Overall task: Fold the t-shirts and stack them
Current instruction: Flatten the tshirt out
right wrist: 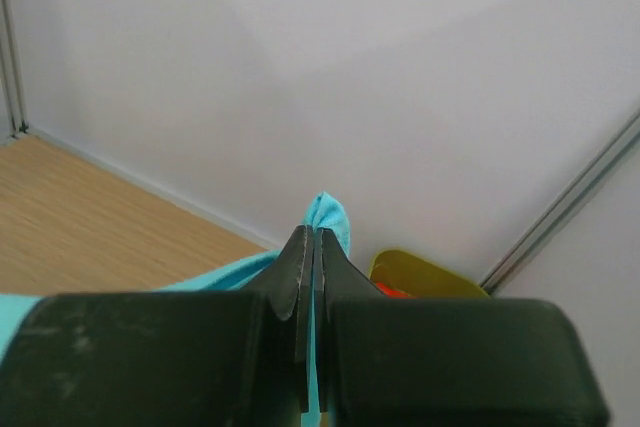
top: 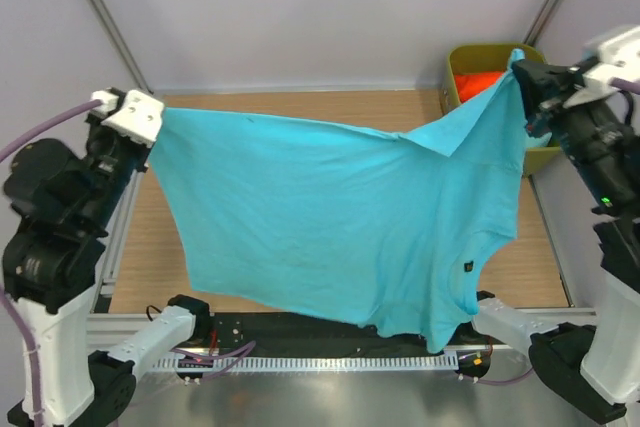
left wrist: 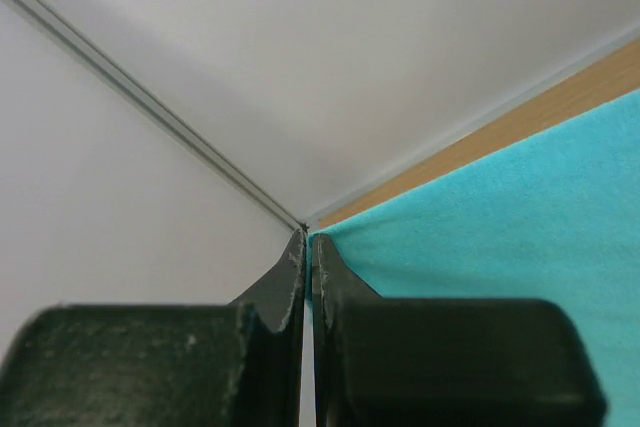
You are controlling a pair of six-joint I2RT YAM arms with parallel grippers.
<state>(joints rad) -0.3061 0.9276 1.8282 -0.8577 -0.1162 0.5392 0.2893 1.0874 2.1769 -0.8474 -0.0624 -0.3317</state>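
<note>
Pincers [left wrist: 306, 244] [right wrist: 315, 239] clamped shut, both gripping turquoise t-shirt [top: 330, 217]

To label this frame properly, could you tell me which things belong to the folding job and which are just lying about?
Job: turquoise t-shirt, held spread in the air; orange-red shirt in the olive-green bin.
Lying about: olive-green bin; wooden table.

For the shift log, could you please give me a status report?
Left end effector, right end effector shut on turquoise t-shirt. Stretched aloft between them. Olive bin behind right corner.
</note>
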